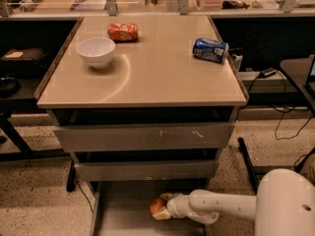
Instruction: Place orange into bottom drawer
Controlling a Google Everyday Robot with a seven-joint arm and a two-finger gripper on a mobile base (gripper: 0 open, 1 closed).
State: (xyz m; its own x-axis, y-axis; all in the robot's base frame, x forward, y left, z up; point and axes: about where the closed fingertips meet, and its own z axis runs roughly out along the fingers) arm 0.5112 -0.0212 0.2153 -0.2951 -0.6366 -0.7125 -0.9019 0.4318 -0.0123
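Observation:
The orange (157,206) is a small round fruit held in my gripper (161,207) low over the grey floor of the bottom drawer (123,210), which is pulled out below the two upper drawers. My white arm (221,206) reaches in from the lower right, and the gripper is shut on the orange near the drawer's middle. Whether the orange touches the floor I cannot tell.
Two upper grey drawers (142,137) have flat fronts. On the tabletop (157,73) stand a white bowl (96,51), an orange-red can and a blue can (210,49) on its side. Cables and a dark pole (246,156) lie at the right.

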